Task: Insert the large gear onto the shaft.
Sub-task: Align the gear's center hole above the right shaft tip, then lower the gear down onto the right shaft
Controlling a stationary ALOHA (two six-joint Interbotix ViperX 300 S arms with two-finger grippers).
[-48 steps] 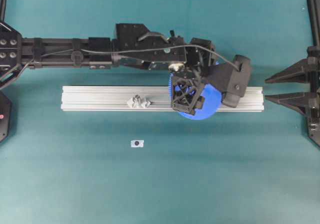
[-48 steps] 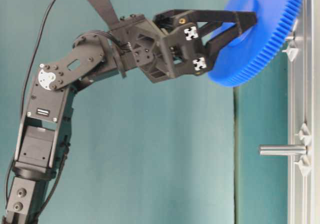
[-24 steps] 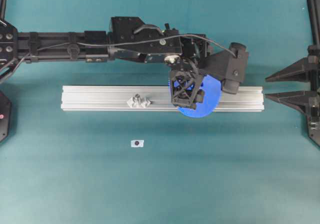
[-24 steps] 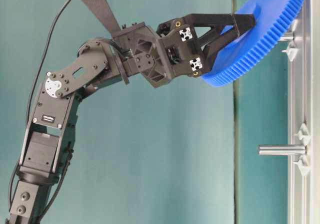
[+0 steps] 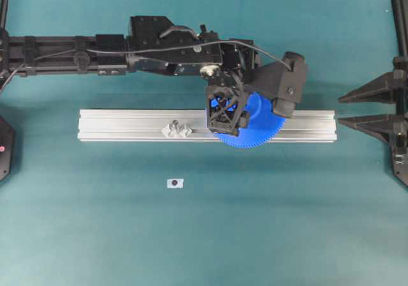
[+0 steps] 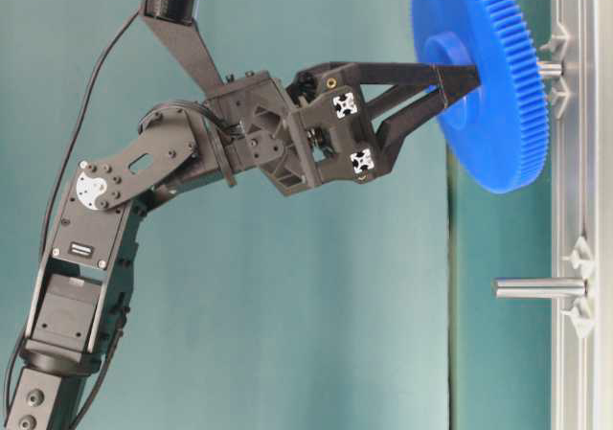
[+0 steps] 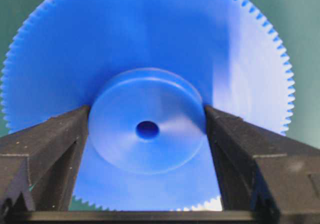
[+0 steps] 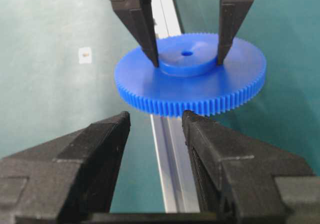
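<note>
My left gripper [image 5: 224,121] is shut on the raised hub of the large gear [image 5: 258,125], a bright-blue toothed disc. It holds the gear tilted just above the silver rail [image 5: 121,125]. The left wrist view shows both fingers against the hub and the centre hole of the gear [image 7: 150,49] open. The shaft [image 5: 174,126], a thin grey pin in a clear mount, stands on the rail to the left of the gear. In the table-level view the shaft [image 6: 539,287] is well apart from the gear [image 6: 479,104]. My right gripper [image 8: 155,116] is open and empty, facing the gear [image 8: 190,84].
A second clear mount with a short stub [image 6: 550,69] sits on the rail right under the gear's centre. A small white tag [image 5: 174,183] lies on the green mat in front of the rail. The right arm [image 5: 382,111] rests at the right edge.
The gear was tilted and is now nearer level with the rail. My left gripper has carried it a little left along the rail, toward the shaft. The right arm has not moved.
</note>
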